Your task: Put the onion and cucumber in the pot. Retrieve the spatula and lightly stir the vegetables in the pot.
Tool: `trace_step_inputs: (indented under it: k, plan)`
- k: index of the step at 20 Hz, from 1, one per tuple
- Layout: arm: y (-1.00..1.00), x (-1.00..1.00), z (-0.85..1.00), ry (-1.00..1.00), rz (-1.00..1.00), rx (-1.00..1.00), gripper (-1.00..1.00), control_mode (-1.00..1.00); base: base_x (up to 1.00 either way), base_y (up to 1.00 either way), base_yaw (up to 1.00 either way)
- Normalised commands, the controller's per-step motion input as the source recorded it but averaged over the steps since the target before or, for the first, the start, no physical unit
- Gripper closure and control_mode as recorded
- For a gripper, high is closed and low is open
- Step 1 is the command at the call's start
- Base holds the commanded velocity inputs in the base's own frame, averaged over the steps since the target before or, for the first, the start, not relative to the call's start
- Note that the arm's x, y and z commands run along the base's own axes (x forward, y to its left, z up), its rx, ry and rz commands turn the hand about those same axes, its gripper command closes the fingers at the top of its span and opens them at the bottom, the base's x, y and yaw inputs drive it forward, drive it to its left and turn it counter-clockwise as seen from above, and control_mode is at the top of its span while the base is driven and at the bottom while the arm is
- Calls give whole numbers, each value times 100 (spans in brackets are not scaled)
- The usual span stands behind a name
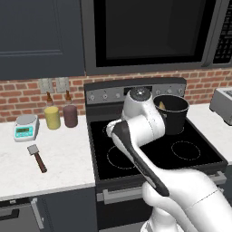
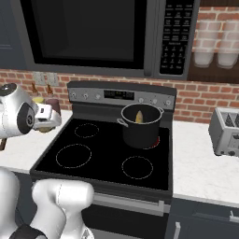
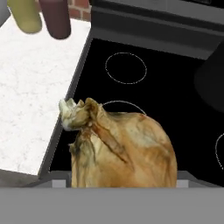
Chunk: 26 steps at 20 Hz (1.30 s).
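The tan-brown onion point(image 3: 124, 148) looms large at the bottom of the hand view, over the stove's left edge. My gripper point(image 2: 46, 120) is shut on it, and the onion hides the fingertips. The dark pot point(image 1: 171, 113) point(image 2: 140, 126) stands on the stove's back right burner, to the right of the hand. The yellowish-green cucumber point(image 1: 161, 105) point(image 2: 139, 116) lies inside it. On the white counter left of the stove lies the spatula point(image 1: 37, 157), grey blade away from me and wooden handle toward the front edge.
A yellow jar point(image 1: 52, 117), a dark red jar point(image 1: 70, 115) and a small scale point(image 1: 26, 127) stand at the back of the left counter. A toaster point(image 2: 227, 132) sits on the right counter. A microwave point(image 2: 93, 32) hangs above the stove.
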Motion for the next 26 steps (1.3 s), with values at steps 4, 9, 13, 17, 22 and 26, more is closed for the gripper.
trace_step_inputs:
  k: [4,9,13,17,22,26]
  plan:
    - [-100,17,46,-2,-18,10,100,-100,0,0,0]
    - [-100,38,7,-2,-15,9,100,-100,0,0,0]
    - [-100,29,0,-11,-14,5,100,-100,0,0,0]
    - [-100,11,0,-19,-14,2,100,-100,0,0,0]
    - [-98,44,0,-11,-13,0,100,-100,0,0,0]
    - [-82,68,0,-2,-7,1,100,-100,0,0,0]
